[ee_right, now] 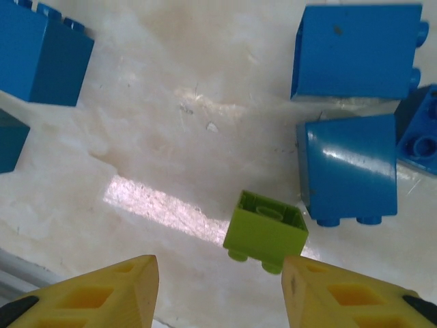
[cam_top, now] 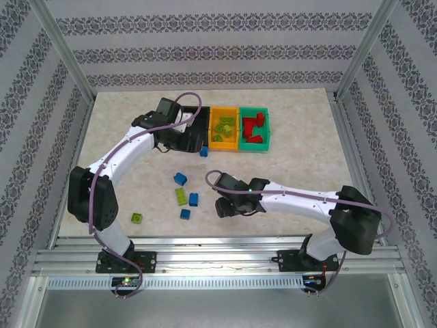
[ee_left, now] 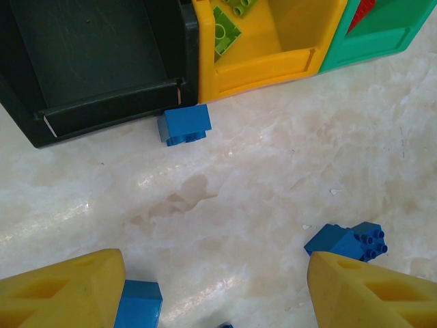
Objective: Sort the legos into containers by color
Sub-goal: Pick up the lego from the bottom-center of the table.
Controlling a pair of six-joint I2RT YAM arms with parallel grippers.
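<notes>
Three bins stand in a row at the back: black (ee_left: 109, 113), orange-yellow (cam_top: 224, 146) holding lime bricks (cam_top: 222, 128), and green (cam_top: 257, 146) holding red bricks (cam_top: 254, 130). One blue brick (ee_left: 184, 125) lies against the black bin's front. My left gripper (ee_left: 213, 265) hangs open over bare table in front of the bins, a blue brick (ee_left: 138, 304) by its left finger and another (ee_left: 348, 240) by its right. My right gripper (ee_right: 217, 268) is open low over the table. A small lime brick (ee_right: 266, 236) lies tipped just ahead of its right finger, untouched.
Loose bricks lie mid-table: blue ones (cam_top: 179, 179) (cam_top: 194, 199) (cam_top: 185, 214), a lime one (cam_top: 180, 196), and a lime one (cam_top: 138, 218) near the left arm's base. Large blue bricks (ee_right: 358, 51) (ee_right: 348, 171) (ee_right: 44, 58) crowd around the right gripper.
</notes>
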